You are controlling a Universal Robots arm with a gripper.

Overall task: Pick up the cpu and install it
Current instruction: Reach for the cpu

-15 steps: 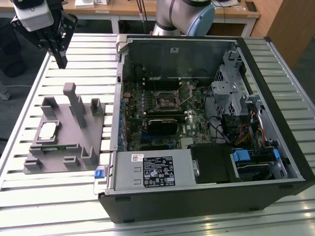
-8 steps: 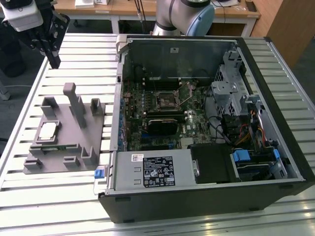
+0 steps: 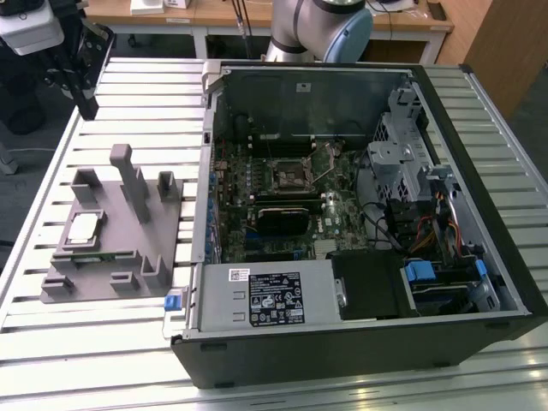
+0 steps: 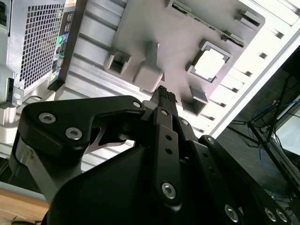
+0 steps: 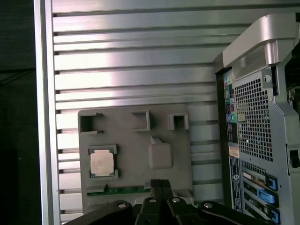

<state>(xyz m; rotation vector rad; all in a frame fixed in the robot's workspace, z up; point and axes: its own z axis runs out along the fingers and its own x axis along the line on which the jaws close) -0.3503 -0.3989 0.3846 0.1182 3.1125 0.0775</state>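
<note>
Item: cpu — seated in a recess of the grey fixture, nine o'clock of the computer case in the exterior view. Tool: gripper — clenched, empty, well apart at the fixture's eleven o'clock. Pick likely wants jaws spread, centred squarely, edges gripped.

I see the desk as ribbed bare metal with a bright brushed sheen. The holder plate is matt grey plastic, the cpu top pale glossy metal, and the tool matt black.
</note>
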